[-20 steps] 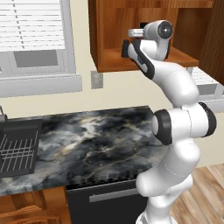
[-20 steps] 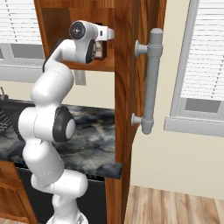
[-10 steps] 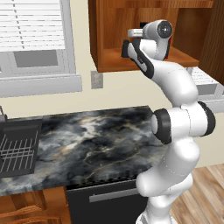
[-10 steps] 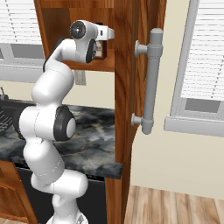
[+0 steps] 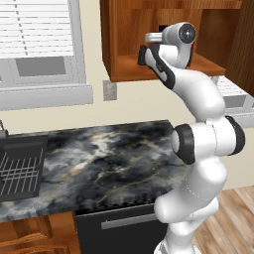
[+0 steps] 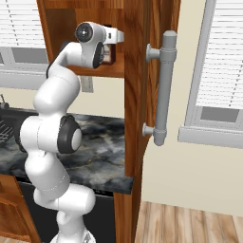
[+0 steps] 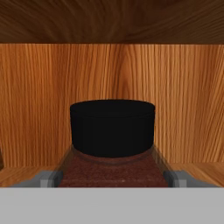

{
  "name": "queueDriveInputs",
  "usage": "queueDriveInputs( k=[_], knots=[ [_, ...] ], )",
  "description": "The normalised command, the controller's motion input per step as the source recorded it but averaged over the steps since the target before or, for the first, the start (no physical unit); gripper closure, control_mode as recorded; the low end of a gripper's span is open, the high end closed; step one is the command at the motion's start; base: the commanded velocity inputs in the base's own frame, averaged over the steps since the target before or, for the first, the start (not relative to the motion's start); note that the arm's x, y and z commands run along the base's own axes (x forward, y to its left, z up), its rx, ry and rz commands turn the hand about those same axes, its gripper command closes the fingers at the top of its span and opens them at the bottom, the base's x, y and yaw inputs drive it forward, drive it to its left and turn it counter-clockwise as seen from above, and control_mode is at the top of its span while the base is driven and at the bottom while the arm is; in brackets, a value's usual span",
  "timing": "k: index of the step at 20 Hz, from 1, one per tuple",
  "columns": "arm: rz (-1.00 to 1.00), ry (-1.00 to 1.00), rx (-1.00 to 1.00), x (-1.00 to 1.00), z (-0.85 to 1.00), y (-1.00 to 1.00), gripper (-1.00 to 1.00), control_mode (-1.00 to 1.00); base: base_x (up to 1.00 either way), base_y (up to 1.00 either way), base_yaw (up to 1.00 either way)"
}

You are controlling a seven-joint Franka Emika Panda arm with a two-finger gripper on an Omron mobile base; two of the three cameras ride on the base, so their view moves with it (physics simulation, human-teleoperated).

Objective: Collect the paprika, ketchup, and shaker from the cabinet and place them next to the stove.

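Arm — raised high from the base, elbow bent, wrist level and reaching into the open cabinet, hand at shelf height.

Gripper — grey fingertips stand one at each side of the paprika, close against the jar's shoulders below its black cap; whether they press the glass or merely flank it cannot be told.

Paprika — upright on the cabinet shelf, wood back wall behind it, reddish-brown contents visible under the cap.

Left base view — shows the cabinet interior from the front, the marble counter below and a dish rack at its left end.

Right base view — shows the cabinet's side panel with a grey bar handle, and the jar just past the wrist.
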Motion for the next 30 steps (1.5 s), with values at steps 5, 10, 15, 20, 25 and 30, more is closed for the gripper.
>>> queueDriveInputs(
  k=[5,10,15,20,25,30],
  knots=[
    [0.00,-0.08,0.00,-0.59,-0.17,-0.12,1.00,-1.00,0.00,0.00,0.00],
    [0.00,-0.09,0.00,-0.73,-0.19,-0.13,1.00,-1.00,0.00,0.00,0.00],
    [0.00,-0.10,0.00,-0.77,-0.11,-0.01,1.00,-1.00,0.00,0.00,0.00],
    [0.00,-0.11,0.00,-0.83,-0.06,0.00,1.00,-1.00,0.00,0.00,0.00],
    [0.00,-0.09,0.00,-0.85,-0.05,0.00,1.00,-1.00,0.00,0.00,0.00],
    [0.00,-0.05,0.00,-0.86,-0.03,0.00,1.00,-1.00,0.00,0.00,0.00]
  ],
)
